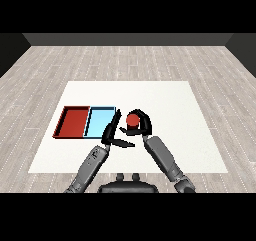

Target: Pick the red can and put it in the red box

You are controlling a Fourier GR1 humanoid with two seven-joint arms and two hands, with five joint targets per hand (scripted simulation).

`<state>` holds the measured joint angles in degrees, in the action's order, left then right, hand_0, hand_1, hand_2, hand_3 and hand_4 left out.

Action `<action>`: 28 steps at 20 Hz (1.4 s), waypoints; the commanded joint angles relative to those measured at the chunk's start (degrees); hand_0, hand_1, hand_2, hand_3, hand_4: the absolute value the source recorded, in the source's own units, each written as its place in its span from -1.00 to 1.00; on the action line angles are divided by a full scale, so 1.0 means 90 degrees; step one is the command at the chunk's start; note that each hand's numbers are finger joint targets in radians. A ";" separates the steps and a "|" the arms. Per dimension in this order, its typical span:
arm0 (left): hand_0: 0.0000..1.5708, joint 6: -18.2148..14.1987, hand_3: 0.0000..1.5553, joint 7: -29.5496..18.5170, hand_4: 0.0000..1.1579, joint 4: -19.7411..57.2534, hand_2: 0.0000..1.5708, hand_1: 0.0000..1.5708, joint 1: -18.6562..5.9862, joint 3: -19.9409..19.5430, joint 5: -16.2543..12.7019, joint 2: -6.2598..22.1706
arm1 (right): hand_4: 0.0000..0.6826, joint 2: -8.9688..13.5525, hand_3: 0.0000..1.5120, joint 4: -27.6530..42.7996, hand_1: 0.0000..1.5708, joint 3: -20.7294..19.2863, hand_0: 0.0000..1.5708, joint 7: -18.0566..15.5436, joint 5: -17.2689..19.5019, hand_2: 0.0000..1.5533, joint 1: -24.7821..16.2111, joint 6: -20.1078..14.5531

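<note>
Red is showing between the dark fingers of my right hand (140,125): the can (132,120) is sitting there just right of the blue tray (100,121), and the fingers are curling round it from above and from the right. I am judging the grasp as made or nearly made, though I cannot tell whether the can is lifting off the counter (165,100) or resting on it.

My left hand (113,133) is standing beside the can on its left, fingers straight and apart, gripping nothing, with its tips reaching up at the blue tray's right edge.

As I am reading it, the pick is the part in hand; the carry and the placing are what is left. The red tray (73,121) is lying furthest left, touching the blue one, so the can is having to cross over the whole blue tray to get there.

For room, the counter is lying open behind the trays and out to the right. The tight spot is the left hand, which is standing right in the path between can and trays; the tray walls are also calling for height on the way across.
</note>
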<state>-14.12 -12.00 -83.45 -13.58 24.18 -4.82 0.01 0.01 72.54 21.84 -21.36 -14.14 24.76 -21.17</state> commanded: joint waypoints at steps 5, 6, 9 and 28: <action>-1.00 -0.0245 -1.00 0.0475 -1.00 0.0594 -1.00 -1.00 -0.0715 0.0020 -0.0230 -0.0001 | 0.83 0.0035 0.85 0.0491 0.82 0.0002 0.82 0.0365 0.0018 0.85 -0.0066 0.0243; -1.00 -0.0450 -1.00 -0.0047 -1.00 0.0823 -1.00 -1.00 -0.0524 0.0438 -0.0191 -0.0001 | 0.80 -0.0001 0.85 0.0412 0.82 0.0506 0.82 -0.0221 0.0105 0.85 -0.0593 0.0179; -1.00 -0.0170 -1.00 -0.0147 -1.00 0.1365 -1.00 -1.00 -0.1199 -0.0049 -0.0464 0.0002 | 0.77 0.0000 0.85 0.0132 0.82 0.0328 0.82 0.0151 -0.0141 0.85 0.0298 0.0002; 0.65 -0.1700 0.61 0.0226 0.48 0.1148 0.68 0.65 -0.1199 0.1035 -0.0363 0.0005 | 0.55 0.0004 0.86 0.0282 0.93 0.1095 0.93 -0.0040 -0.0741 0.88 0.0564 -0.0535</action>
<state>-25.62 -10.29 -74.58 -23.14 30.02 -7.35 1.20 0.98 75.55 30.09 -21.09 -19.70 28.58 -25.69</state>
